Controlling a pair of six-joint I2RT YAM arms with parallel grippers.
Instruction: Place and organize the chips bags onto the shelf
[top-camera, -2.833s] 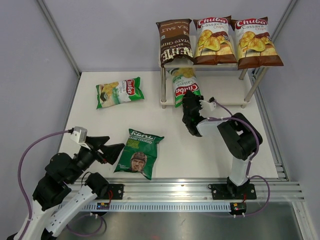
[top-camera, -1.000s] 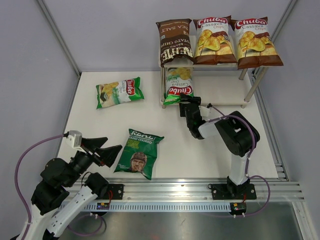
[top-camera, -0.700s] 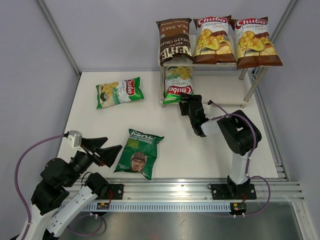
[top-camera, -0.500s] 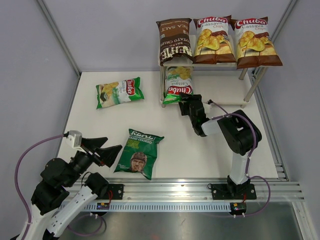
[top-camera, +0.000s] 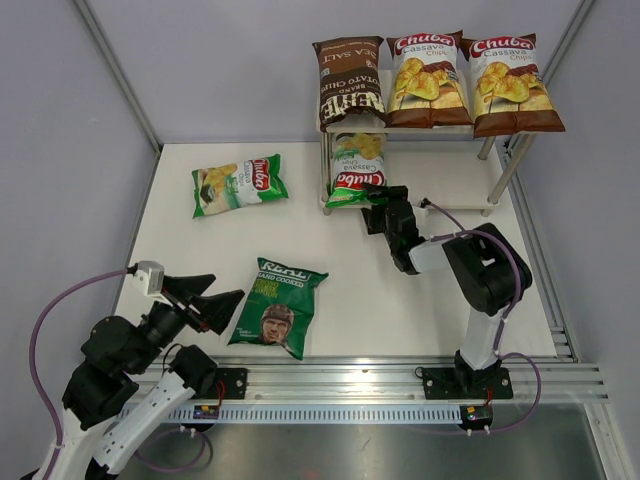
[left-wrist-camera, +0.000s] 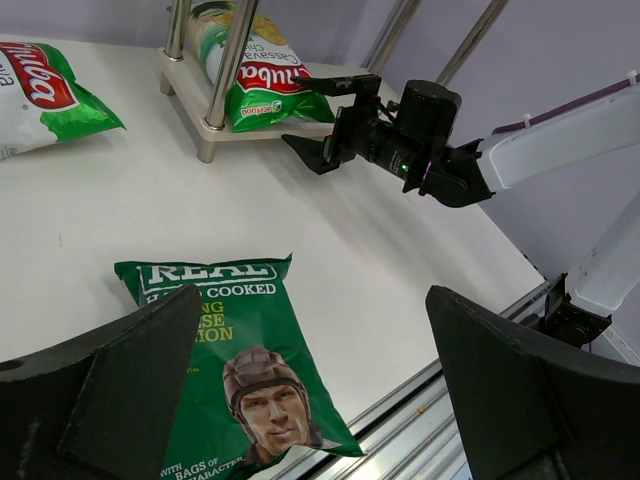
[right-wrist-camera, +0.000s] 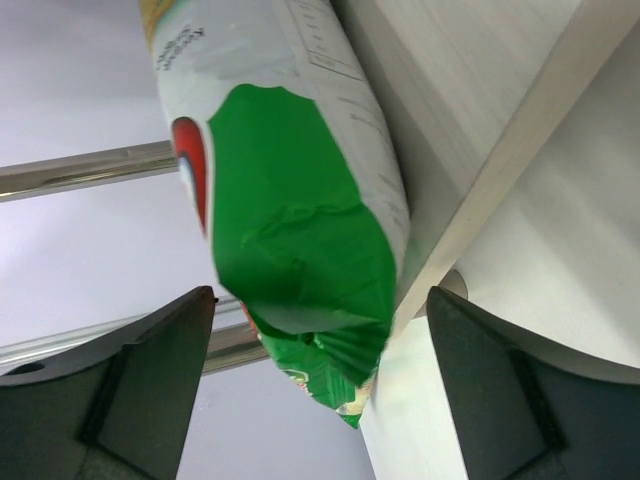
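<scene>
On the lower board of the pale wooden two-tier shelf (top-camera: 440, 192) lay the green-and-white Chuba chips bag (top-camera: 356, 170), its near end overhanging the edge. We saw the right fingers (right-wrist-camera: 140, 380) spread wide either side of that end, gripping nothing. The left fingers (left-wrist-camera: 130, 390) were also wide open & empty, above the white counter (top-camera: 400, 300) by the dark green REAL bag (top-camera: 278, 305). We judged the bags light, puffy, slick, contents crushable, so pinch gently at the crimped end seam.
</scene>
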